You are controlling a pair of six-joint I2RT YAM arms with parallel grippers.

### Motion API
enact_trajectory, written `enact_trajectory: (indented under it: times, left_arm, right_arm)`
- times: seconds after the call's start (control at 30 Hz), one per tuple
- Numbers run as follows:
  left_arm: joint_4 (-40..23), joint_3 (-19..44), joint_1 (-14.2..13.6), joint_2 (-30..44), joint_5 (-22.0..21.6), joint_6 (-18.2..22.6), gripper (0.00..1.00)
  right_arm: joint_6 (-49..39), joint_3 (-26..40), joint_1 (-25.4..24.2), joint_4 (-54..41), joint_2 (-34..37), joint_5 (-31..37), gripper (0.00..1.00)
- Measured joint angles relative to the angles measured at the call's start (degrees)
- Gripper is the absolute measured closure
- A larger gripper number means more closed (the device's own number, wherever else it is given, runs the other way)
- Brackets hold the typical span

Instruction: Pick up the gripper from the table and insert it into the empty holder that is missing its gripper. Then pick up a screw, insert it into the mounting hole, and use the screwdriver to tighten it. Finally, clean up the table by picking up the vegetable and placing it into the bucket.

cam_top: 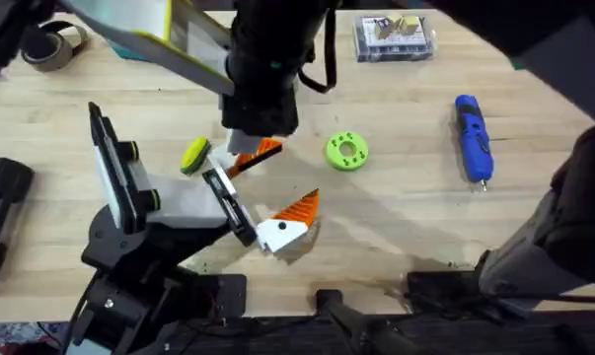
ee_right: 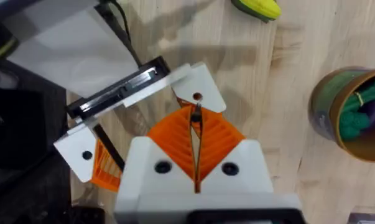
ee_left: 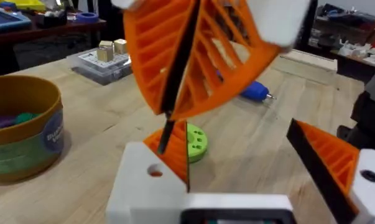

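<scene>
Right gripper (ee_right: 195,134) points down at the wooden table (cam_top: 406,227), its 2 ribbed orange pads pinched on a thin dark screw, probably, at the hole of the gripper (ee_right: 196,93) seated in the black holder (ee_right: 122,87). Left gripper (ee_left: 237,155) is spread, grasping nothing. Tan bucket (ee_left: 22,127), label partly legible "Bu". Blue screwdriver (cam_top: 472,136) beyond.

The bucket (ee_left: 22,127) carries a green label band whose print is partly readable
</scene>
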Motion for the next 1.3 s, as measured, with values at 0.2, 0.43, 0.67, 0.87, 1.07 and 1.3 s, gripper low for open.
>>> enact_trajectory:
  times: [0.2,0.43,0.67,0.87,1.07,1.3]
  left_arm:
    - [0.0,0.0,0.0,0.0,0.0,0.0,0.015]
    - [0.0,0.0,0.0,0.0,0.0,0.0,0.015]
    - [0.0,0.0,0.0,0.0,0.0,0.0,0.015]
    - [0.0,0.0,0.0,0.0,0.0,0.0,0.015]
    - [0.0,0.0,0.0,0.0,0.0,0.0,0.015]
    - [0.0,0.0,0.0,0.0,0.0,0.0,0.015]
  right_arm:
    - [0.0,0.0,0.3,0.3,0.3,0.0,0.990]
    - [0.0,0.0,0.4,0.5,0.3,0.0,0.990]
    - [0.0,0.0,0.4,0.5,0.5,0.0,0.990]
    - [-0.1,0.0,0.4,0.7,1.4,0.0,0.990]
    - [-0.7,0.0,0.4,0.7,1.4,0.0,0.990]
    - [-1.0,0.0,0.4,0.2,1.4,0.0,0.990]
